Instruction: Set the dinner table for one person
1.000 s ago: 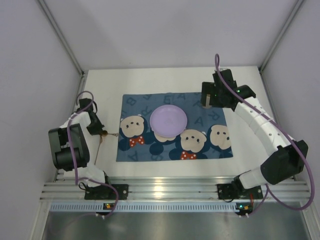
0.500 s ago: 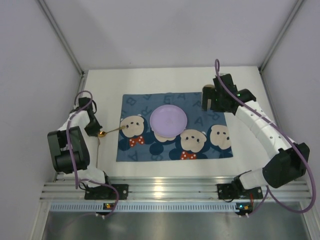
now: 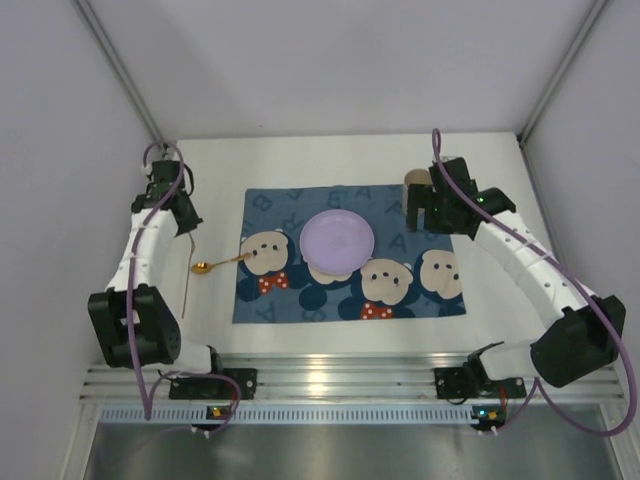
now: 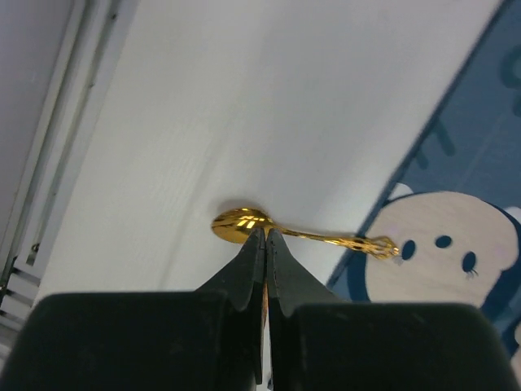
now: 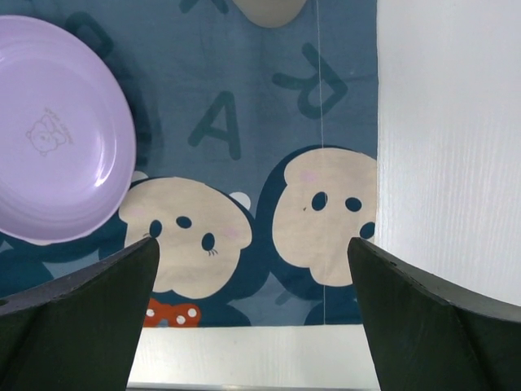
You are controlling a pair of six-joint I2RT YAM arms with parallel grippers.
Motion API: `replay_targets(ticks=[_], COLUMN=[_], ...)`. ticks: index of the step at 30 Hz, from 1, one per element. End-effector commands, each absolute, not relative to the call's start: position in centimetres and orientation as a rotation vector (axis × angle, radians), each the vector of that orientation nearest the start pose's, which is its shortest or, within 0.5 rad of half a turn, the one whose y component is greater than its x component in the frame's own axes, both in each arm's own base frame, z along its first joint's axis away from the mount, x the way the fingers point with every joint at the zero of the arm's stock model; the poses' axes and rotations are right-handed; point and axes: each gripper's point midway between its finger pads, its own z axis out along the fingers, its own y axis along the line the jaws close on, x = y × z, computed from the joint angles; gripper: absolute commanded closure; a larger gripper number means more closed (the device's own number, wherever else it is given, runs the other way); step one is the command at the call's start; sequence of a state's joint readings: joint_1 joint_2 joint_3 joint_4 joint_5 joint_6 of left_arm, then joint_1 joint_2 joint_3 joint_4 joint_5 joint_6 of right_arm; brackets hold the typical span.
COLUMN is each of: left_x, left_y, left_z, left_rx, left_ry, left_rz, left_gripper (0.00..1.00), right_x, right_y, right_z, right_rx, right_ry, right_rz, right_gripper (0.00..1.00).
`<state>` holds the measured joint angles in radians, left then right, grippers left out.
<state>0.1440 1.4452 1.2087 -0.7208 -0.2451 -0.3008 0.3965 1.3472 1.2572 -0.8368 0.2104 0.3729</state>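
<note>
A gold spoon (image 3: 222, 263) lies on the white dinner table (image 3: 330, 160), its handle end on the blue bear-print placemat (image 3: 320, 300). My left gripper (image 3: 190, 228) is shut and raised above it. In the left wrist view its tips (image 4: 265, 232) hang just over the spoon's bowl (image 4: 240, 224), apart from it. A purple plate (image 3: 338, 240) sits mid-placemat. A tan cup (image 3: 415, 180) stands at the placemat's far right corner. My right gripper (image 3: 428, 210) is open and empty next to the cup, over the bear prints (image 5: 252, 244), with the plate (image 5: 57, 130) to its left.
A thin brown stick-like thing is held in the left gripper, pointing toward the near edge; I cannot tell what it is. The ribbed aluminium rail (image 3: 330, 380) borders the near edge. Grey walls enclose the table on three sides.
The left gripper has moved up and toward the far left. The right gripper has shifted slightly, and the tan cup now stands apart beside it.
</note>
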Motion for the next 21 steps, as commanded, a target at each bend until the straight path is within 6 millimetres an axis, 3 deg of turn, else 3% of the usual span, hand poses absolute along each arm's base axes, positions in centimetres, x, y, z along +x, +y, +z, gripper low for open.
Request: replay_targets(ticks=[1, 5, 6, 7, 10, 12, 13, 21], left_x=[36.3, 38.3, 39.2, 39.5, 40.9, 41.6, 41.8, 42.7], left_y=[4.0, -0.5, -1.0, -2.8, -4.8, -5.5, -5.8, -7.9], left_z=[16.3, 15.6, 16.4, 16.2, 14.0, 13.8, 12.5, 8.8], left_rx=[-0.538, -0.501, -0.498, -0.450, -0.446, -0.503, -0.510, -0.650], left_ry=[2.417, 2.461, 2.434, 2.444, 2.483, 2.483, 2.505, 2.489], left_rz=[0.215, 0.236, 0.261, 0.264, 0.335, 0.347, 0.381, 0.458], left_gripper=[1.00, 1.00, 1.00, 1.00, 1.00, 1.00, 1.00, 1.00], right_x=[30.8, 30.3, 30.1, 29.9, 29.2, 28.7, 28.3, 26.6], right_y=[10.9, 10.6, 10.7, 10.5, 10.2, 10.2, 10.0, 9.1], right_z=[19.9, 19.6, 19.6, 19.4, 18.8, 18.5, 18.2, 17.6], right_rx=[0.033, 0.033, 0.035, 0.042, 0.052, 0.059, 0.067, 0.091], right_ry=[2.425, 2.436, 2.436, 2.438, 2.449, 2.456, 2.458, 2.472], right_rz=[0.103, 0.098, 0.100, 0.102, 0.099, 0.103, 0.102, 0.088], right_gripper=[0.00, 0.00, 0.00, 0.00, 0.00, 0.00, 0.00, 0.00])
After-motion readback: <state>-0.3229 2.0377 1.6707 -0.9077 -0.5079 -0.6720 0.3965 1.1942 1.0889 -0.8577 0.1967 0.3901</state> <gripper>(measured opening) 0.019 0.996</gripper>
